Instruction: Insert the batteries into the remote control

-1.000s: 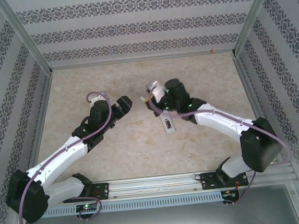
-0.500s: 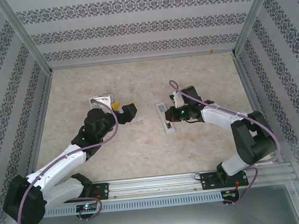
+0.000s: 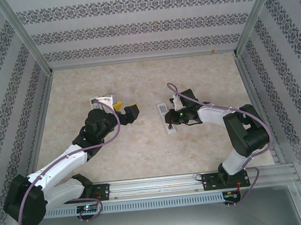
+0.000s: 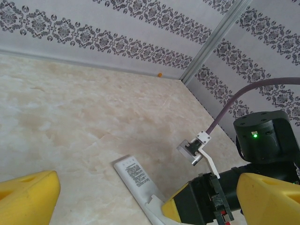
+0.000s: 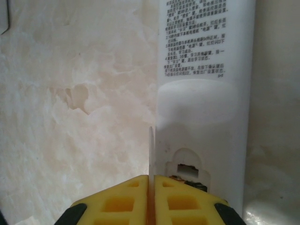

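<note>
- the long white plastic remote control [image 3: 166,119] lies printed side up on the beige marbled surface [image 3: 110,79], between the two arms.
- the right end effector [image 5: 151,190] sits at the remote's notched compartment end, its yellow fingers pressed together; a thin pale edge stands in their seam, and what it is cannot be told.
- the left end effector [image 3: 124,109] is spread wide and empty, apart from the remote.
- a dark coppery speck [image 5: 180,178] shows at the notch, perhaps a battery; it is too small to tell.
- risk: nothing braces the remote, so a push from the right side could skid or twist it and leave a cell or cover badly seated.
</note>
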Tool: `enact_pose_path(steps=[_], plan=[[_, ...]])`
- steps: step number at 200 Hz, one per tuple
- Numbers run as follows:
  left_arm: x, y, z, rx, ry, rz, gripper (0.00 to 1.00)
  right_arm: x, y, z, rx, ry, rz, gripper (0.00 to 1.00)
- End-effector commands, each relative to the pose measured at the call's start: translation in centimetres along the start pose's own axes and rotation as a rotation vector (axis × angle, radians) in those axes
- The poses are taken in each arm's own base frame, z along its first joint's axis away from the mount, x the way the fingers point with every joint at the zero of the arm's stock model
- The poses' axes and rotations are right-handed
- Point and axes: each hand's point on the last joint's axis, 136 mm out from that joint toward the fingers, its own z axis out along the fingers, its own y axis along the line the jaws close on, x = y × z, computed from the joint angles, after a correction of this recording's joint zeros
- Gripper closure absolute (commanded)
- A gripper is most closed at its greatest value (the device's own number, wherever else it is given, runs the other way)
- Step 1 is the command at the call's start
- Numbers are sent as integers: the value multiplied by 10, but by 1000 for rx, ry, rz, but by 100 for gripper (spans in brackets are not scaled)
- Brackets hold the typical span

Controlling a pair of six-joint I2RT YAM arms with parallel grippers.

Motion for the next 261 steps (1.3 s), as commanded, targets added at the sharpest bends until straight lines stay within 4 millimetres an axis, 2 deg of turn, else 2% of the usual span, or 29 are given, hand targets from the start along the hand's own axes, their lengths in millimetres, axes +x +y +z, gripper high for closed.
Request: enact_pose_path(steps=[1, 31, 73, 90, 113, 125, 144, 163, 182, 202, 229, 261], plan=[[-4, -4, 0, 26, -29, 26, 3, 9, -14, 7, 48, 18, 22, 85], [-4, -4, -1, 27, -32, 24, 3, 10, -18, 4, 78, 14, 21, 79], [-6, -6, -1, 34, -43, 19, 2, 3, -20, -7, 121, -23, -4, 79], [-6, -5, 0, 31, -42, 20, 2, 2, -5, -12, 116, -31, -83, 78], [-5, -1, -1, 6, -31, 22, 2, 2, 19, -21, 206, -73, -258, 74], [-6, 7, -5, -44, -42, 4, 3, 2, 28, -22, 253, -88, -305, 71], [-13, 29, -19, -158, -104, -48, 3, 11, 37, -12, 301, -39, -305, 64], [-17, 44, -33, -228, -144, -70, 3, 21, 30, 1, 419, 54, -302, 60], [-14, 50, -39, -251, -117, -67, 3, 22, 26, 10, 519, 98, -328, 51], [-11, 50, -40, -248, -96, -63, 3, 18, 26, 17, 551, 115, -344, 42], [-10, 51, -41, -246, -102, -63, 3, 16, 28, 27, 561, 139, -367, 41], [-8, 53, -40, -248, -98, -62, 3, 15, 28, 38, 570, 158, -376, 46]])
